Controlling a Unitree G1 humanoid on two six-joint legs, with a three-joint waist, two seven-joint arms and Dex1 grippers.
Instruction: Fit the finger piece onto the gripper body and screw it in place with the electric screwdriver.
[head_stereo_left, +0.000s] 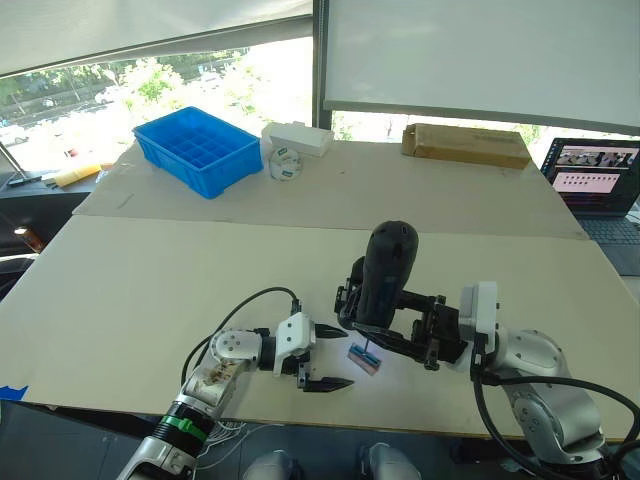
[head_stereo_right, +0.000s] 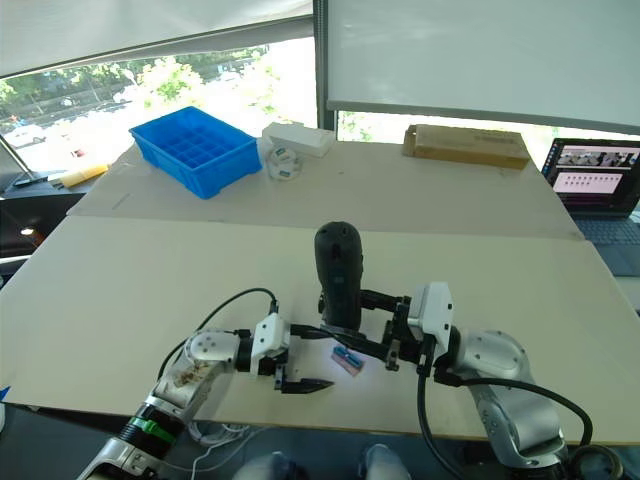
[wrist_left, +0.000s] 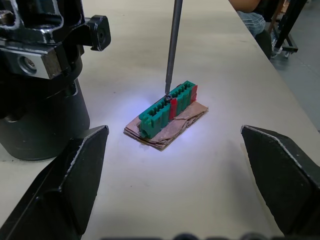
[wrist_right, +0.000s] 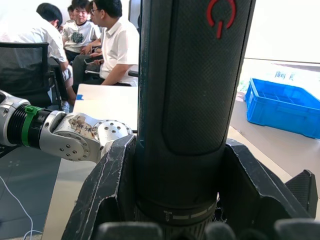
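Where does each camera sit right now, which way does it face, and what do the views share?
Eye views: on the head, looking down over the table; both arms show.
Left wrist view: looks along the open left gripper at the green block under the bit.
Right wrist view: looks along the right gripper clamping the electric screwdriver.
Shared: screwdriver.
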